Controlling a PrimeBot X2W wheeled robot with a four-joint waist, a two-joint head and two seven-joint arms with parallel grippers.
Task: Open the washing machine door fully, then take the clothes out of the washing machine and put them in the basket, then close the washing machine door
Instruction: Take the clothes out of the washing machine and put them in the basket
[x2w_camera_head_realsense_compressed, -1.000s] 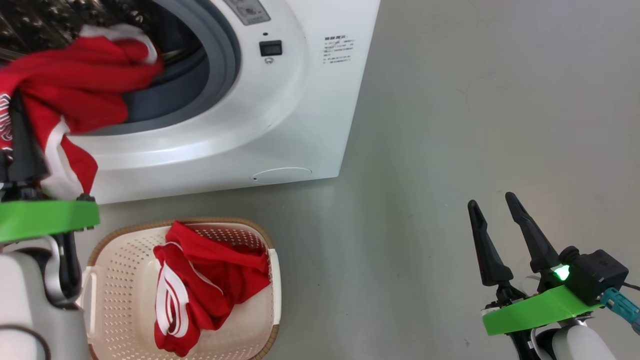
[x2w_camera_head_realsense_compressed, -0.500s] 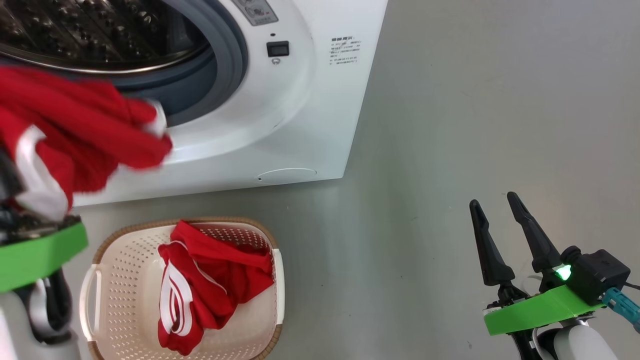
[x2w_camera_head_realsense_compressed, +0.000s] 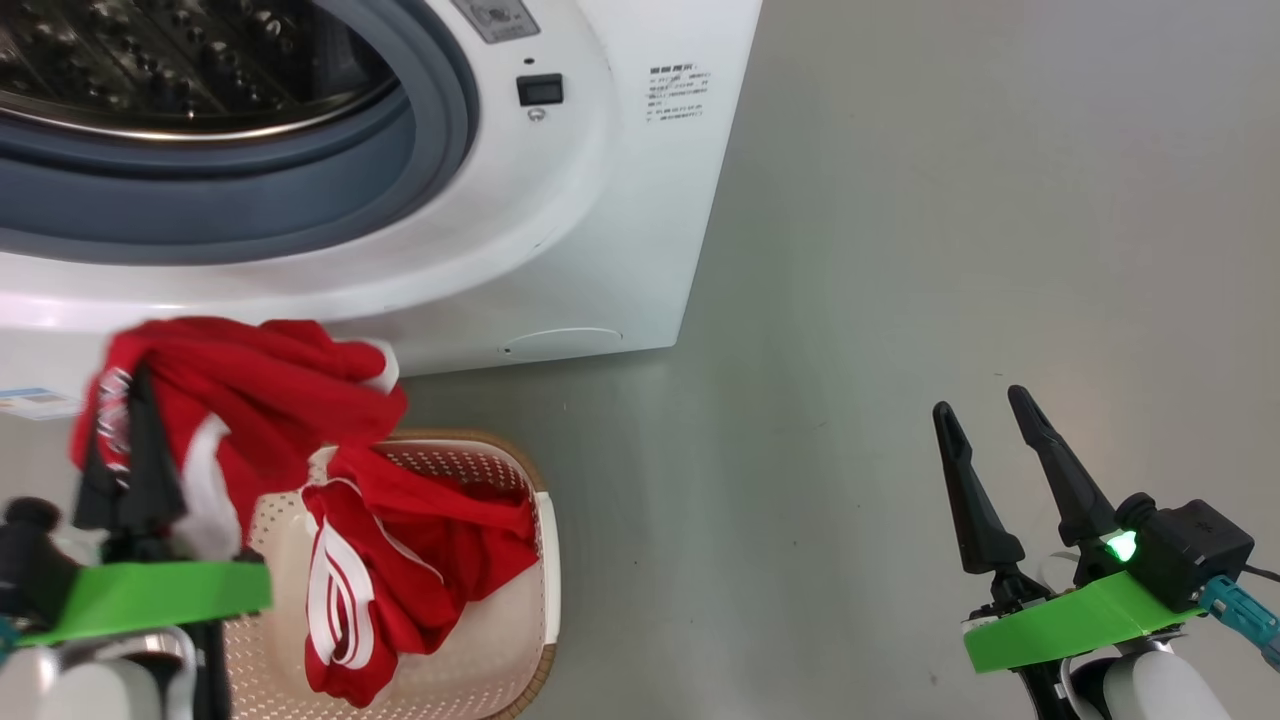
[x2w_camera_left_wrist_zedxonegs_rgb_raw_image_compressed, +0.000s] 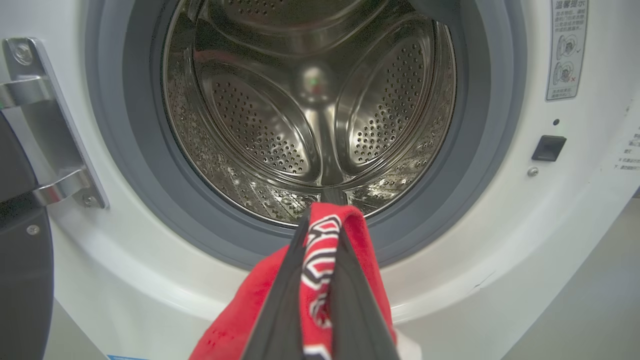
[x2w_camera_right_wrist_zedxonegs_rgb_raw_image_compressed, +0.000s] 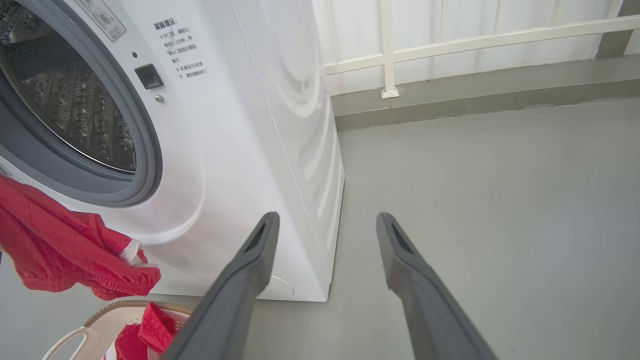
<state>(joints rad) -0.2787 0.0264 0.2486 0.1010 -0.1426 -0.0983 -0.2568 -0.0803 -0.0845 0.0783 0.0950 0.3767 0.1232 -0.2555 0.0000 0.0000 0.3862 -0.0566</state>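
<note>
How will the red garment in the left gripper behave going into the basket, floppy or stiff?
Probably floppy: the red garment sags in folds around the left gripper, shut on it. Likely light, since that narrow pinch carries it all. Loose ends may drape over the basket rim rather than drop inside.

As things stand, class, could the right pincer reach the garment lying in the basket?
Probably yes: the right pincer stands open, and bare floor separates it from the basket holding the garment.

place: laundry area | evidence: white washing machine (x2w_camera_right_wrist_zedxonegs_rgb_raw_image_compressed: 260, 125) on grey floor (x2w_camera_right_wrist_zedxonegs_rgb_raw_image_compressed: 500, 175) (white railing (x2w_camera_right_wrist_zedxonegs_rgb_raw_image_compressed: 387, 50) behind)
</note>
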